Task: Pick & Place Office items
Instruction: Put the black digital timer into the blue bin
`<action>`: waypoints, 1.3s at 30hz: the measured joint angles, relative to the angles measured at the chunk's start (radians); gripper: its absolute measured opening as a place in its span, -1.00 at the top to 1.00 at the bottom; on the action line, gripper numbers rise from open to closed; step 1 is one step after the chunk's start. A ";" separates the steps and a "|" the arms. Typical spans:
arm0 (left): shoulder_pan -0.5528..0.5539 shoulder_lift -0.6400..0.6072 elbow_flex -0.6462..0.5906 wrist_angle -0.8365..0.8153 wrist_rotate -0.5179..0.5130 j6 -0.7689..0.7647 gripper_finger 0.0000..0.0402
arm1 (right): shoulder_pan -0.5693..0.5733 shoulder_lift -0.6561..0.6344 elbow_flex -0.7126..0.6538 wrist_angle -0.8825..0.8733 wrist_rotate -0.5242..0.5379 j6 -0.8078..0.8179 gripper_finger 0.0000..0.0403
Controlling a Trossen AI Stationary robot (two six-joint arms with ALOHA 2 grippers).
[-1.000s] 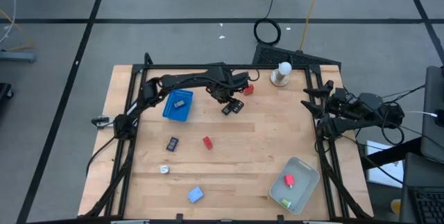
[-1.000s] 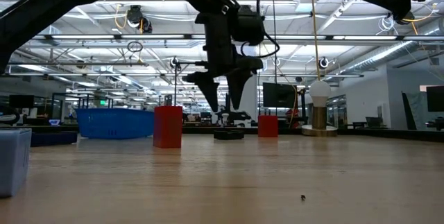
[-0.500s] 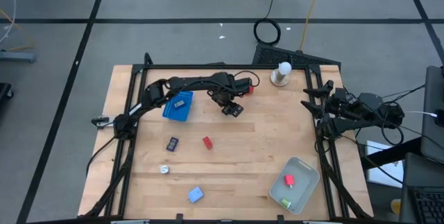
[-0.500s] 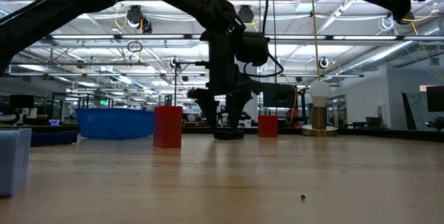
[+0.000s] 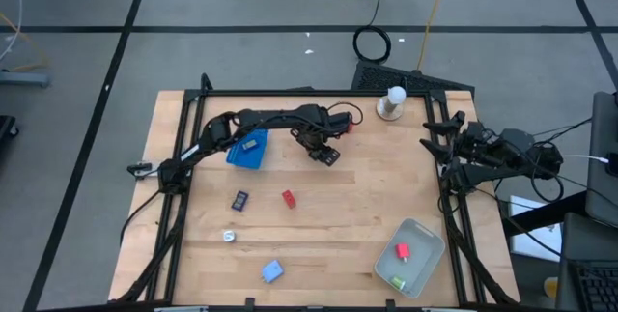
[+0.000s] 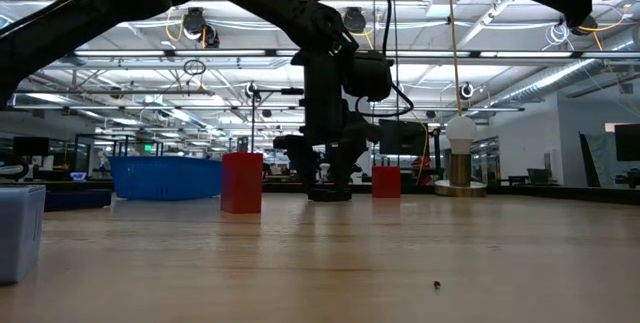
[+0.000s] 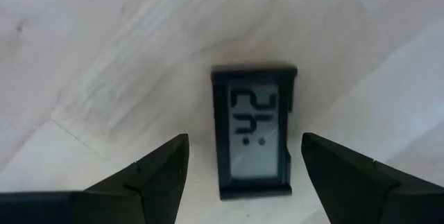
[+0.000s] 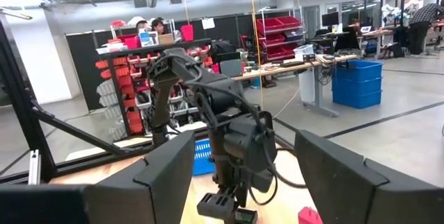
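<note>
A small black-framed piece with a grey display (image 7: 254,130) lies flat on the wooden table (image 5: 377,196), far of centre. It also shows in the high view (image 5: 327,156) and in the low view (image 6: 330,194). My left gripper (image 7: 244,141) points straight down over it, open. One finger (image 7: 163,165) stands on each side, with bare wood showing between fingers and piece. In the low view my left gripper (image 6: 322,168) hangs just above the table. My right gripper (image 5: 432,145) waits open at the table's right edge, up off the table (image 8: 244,141).
A blue box (image 5: 249,148) sits left of the left gripper and a red piece (image 5: 346,126) just beyond it. A red block (image 5: 288,197), a black clip (image 5: 239,199), a silvery piece (image 5: 229,237) and a blue bit (image 5: 272,271) lie nearer. Tray (image 5: 425,240) near right, white stand (image 5: 390,101) far.
My left gripper has come straight down over the black display piece, from well above the table to just above it, so its fingers now flank the piece. The gap between its fingers is unchanged. The piece has not moved.
</note>
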 joint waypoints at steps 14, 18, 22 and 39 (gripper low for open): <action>-0.019 0.037 0.005 0.029 -0.047 0.023 -0.41 | 0.000 0.000 0.000 0.038 0.000 -0.016 -0.20; -0.018 0.038 0.004 0.050 -0.033 0.022 -0.33 | 0.000 0.000 0.000 0.048 0.000 -0.016 -0.20; -0.012 0.039 0.003 0.050 -0.003 0.032 -0.04 | 0.000 0.000 0.000 0.071 0.000 -0.016 -0.20; -0.018 0.030 0.001 0.050 -0.030 0.058 0.28 | 0.000 0.000 0.000 0.088 0.000 -0.016 -0.20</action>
